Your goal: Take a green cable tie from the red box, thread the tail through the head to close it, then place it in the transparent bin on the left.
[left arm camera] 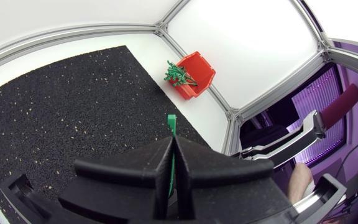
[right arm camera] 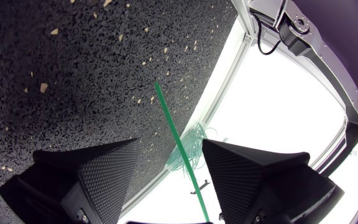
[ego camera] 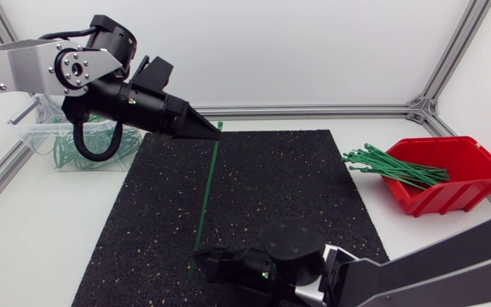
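A long straight green cable tie (ego camera: 208, 196) stretches over the black mat. My left gripper (ego camera: 214, 130) is shut on its upper end, and in the left wrist view the tie's head (left arm camera: 171, 121) sticks out past the closed fingertips of that gripper (left arm camera: 173, 144). The tail runs down to my right gripper (ego camera: 201, 260) at the mat's front edge. In the right wrist view the tie (right arm camera: 167, 111) passes between the fingers of the open right gripper (right arm camera: 171, 144) without touching either. The red box (ego camera: 450, 179) holds several green ties (ego camera: 395, 166) at the right. The transparent bin (ego camera: 37, 135) sits behind my left arm.
The black mat (ego camera: 280, 188) covers the middle of the white table. An aluminium frame rail (ego camera: 314, 110) runs along the back edge. The bin holds several looped green ties (ego camera: 75, 153), which also show past the mat's edge as green loops (right arm camera: 192, 138).
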